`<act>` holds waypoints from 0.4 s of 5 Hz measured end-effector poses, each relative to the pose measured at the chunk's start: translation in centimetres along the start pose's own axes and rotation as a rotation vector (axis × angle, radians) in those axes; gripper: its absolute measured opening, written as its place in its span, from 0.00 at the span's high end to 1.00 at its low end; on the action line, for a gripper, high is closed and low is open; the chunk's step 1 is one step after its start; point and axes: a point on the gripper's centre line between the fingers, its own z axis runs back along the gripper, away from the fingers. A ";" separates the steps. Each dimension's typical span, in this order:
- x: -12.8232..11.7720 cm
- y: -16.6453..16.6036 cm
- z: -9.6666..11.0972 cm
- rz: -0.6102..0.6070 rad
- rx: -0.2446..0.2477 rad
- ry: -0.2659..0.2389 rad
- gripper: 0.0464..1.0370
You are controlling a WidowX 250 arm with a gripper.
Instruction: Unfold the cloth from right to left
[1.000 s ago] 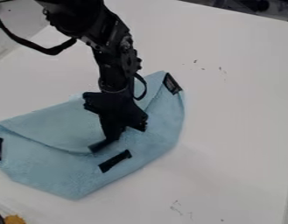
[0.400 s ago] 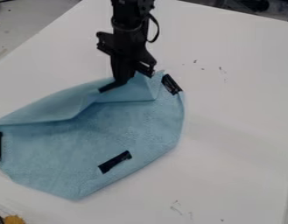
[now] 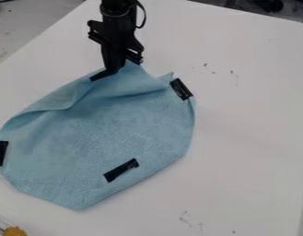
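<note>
The arm comes into the view from the top edge, a little left of the middle, and its gripper hangs at the upper edge of the cloth. The jaws are closed on this edge and hold it in a raised peak. The cloth is blue and lies on the white desk, in the left and middle part of the view. Its lower part is spread quite flat, while its upper part makes soft folds, which run from the jaws down to the left side. Three black strips are on the cloth: the left strip at the left edge, the right strip at the upper right corner, and the lower strip near the lower edge. A yellow thing is at the lower left corner of the view.
</note>
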 end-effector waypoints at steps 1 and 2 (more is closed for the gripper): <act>-0.6 1.1 -0.2 0.016 0.008 0.024 0.99; 0.1 2.2 -0.2 0.000 0.027 0.018 0.99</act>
